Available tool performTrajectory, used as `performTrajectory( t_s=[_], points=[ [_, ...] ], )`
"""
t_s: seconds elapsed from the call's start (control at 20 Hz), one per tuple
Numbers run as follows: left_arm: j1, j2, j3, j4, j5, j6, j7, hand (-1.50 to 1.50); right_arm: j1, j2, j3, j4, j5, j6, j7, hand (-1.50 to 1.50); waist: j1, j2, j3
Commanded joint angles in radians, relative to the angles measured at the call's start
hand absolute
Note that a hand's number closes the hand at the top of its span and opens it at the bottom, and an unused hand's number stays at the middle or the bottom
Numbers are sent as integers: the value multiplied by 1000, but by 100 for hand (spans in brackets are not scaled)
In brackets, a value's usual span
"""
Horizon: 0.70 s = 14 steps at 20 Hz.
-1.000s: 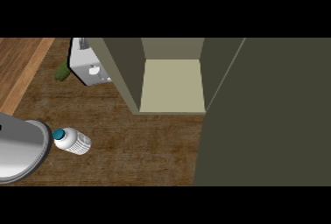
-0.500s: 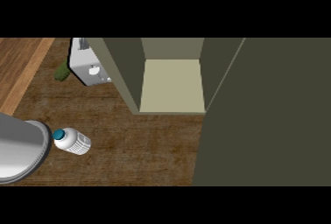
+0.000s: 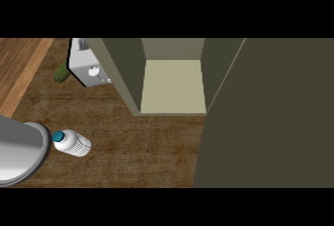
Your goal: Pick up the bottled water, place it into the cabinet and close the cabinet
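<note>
Little has changed vs. earlier frames: bottled water (image 3: 72, 143) keeps its spot on the counter (image 3: 143, 150), teal cap toward upper left, just beside a grey object (image 3: 20, 150) at the view's left edge. Whether it stands or lies: unclear. Neither hand shows, so finger state can't be told. Cabinet (image 3: 173, 86) stands open, well apart from bottle, w/ its door (image 3: 267, 114) swung out at right. Grey appliance (image 3: 88, 68) sits upper left. Progress, as judged: nothing done yet. Pick-up, placing and door closing all remain.
</note>
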Motion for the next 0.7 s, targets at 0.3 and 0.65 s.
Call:
performTrajectory(
  t_s=[0.3, 0.65],
  points=[
    [-73, 7, 15, 126, -87, -24, -80, -150, 30, -49, -15, -209, 4, -23, 105, -150, -8, 2, 0],
    [-89, 42, 76, 203, -83, -36, -62, -150, -59, -25, 65, -137, 85, -78, 145, -150, 1, 2, 0]
  ],
)
